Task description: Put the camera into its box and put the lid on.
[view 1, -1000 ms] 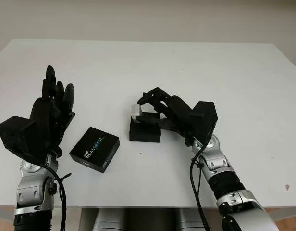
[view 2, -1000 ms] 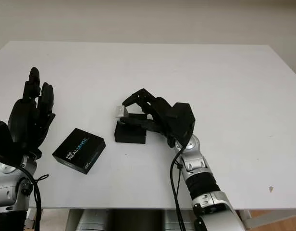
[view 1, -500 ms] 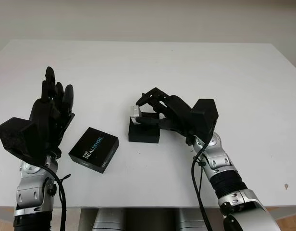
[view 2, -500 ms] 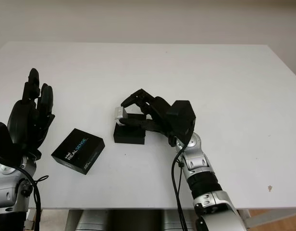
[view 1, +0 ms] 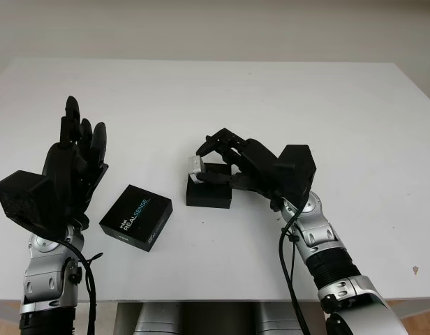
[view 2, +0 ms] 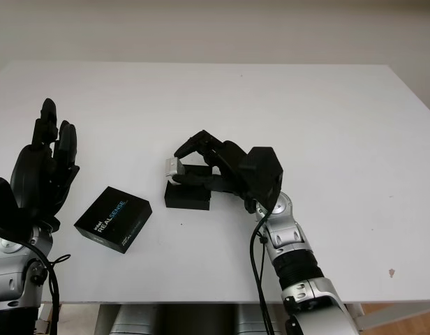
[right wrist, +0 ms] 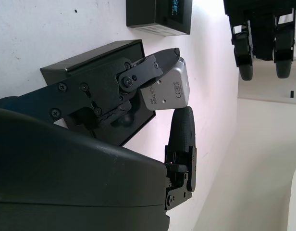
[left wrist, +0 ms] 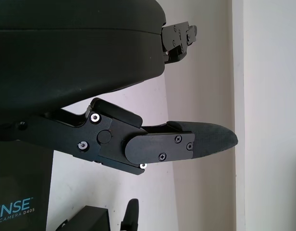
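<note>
The right hand [view 1: 232, 162] is seen near the middle of the table [view 1: 271, 98], and its fingers [right wrist: 138, 77] are closed around the small silver camera [right wrist: 166, 88]. In the right wrist view the camera is pinched between one finger on one face and the thumb [right wrist: 182, 126] on the opposite face, and printed marks can be read on its silver side. The camera [view 1: 196, 165] is held above the left end of the open black box [view 1: 209, 192]; whether it touches the box rim cannot be told. The box is placed on the table directly under the right hand, and part of it is covered by the fingers. In the right wrist view the flat dark inside of the box [right wrist: 90, 62] is seen behind the fingers.

The lid [view 1: 137, 216], black with the word REALSENSE printed in white and blue, is lying flat on the table to the left of the box, apart from it and turned at an angle. It is not touched by any hand.

The left hand [view 1: 72, 164] is held up at the left side of the table, just beside the lid. It is open and nothing is held in it. In the left wrist view one finger [left wrist: 181, 142] is seen reaching out over the white table.
</note>
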